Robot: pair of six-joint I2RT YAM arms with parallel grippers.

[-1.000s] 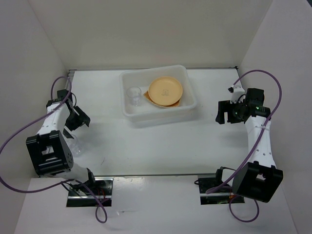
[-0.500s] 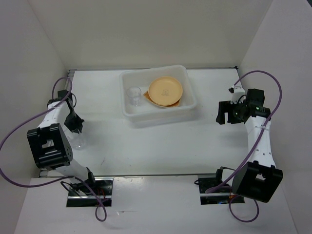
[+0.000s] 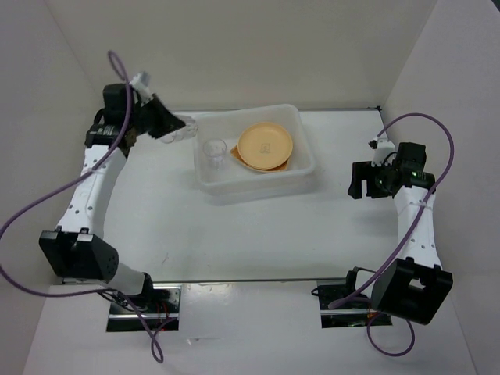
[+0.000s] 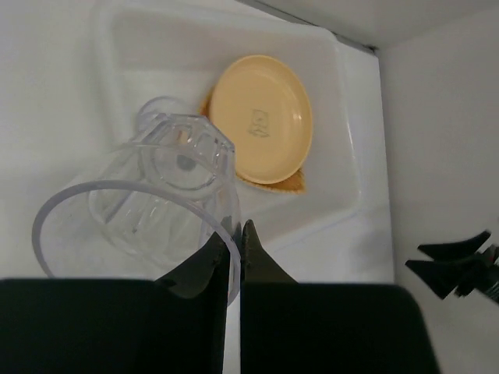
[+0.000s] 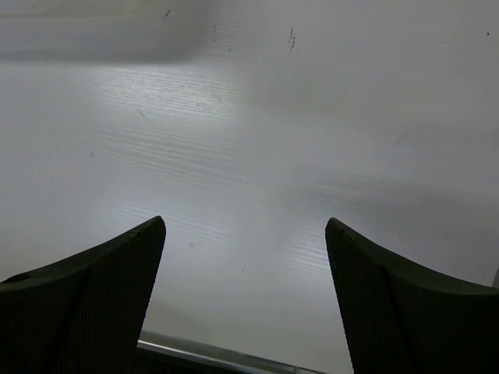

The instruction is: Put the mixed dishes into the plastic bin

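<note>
My left gripper (image 3: pixel 170 125) hangs in the air just left of the plastic bin (image 3: pixel 262 187), shut on the rim of a clear plastic cup (image 3: pixel 182 131). In the left wrist view the gripper (image 4: pixel 234 231) pinches the cup (image 4: pixel 144 199) by its wall, the cup tilted over the bin (image 4: pixel 348 156). Inside the bin lie a round pale orange plate (image 3: pixel 266 145) on a darker woven orange plate (image 4: pixel 294 181), and a second clear cup (image 3: pixel 215 151) stands at their left. My right gripper (image 3: pixel 359 180) is open and empty over the table at the right.
White walls enclose the table on three sides. The right wrist view shows its open gripper (image 5: pixel 245 226) before a white surface. Purple cables loop from both arms. The right gripper (image 4: pixel 456 263) shows as a dark shape at the left wrist view's edge.
My left gripper closed on the clear cup at the table's near left, then lifted it up and away to the bin's left side. The right arm has stayed still.
</note>
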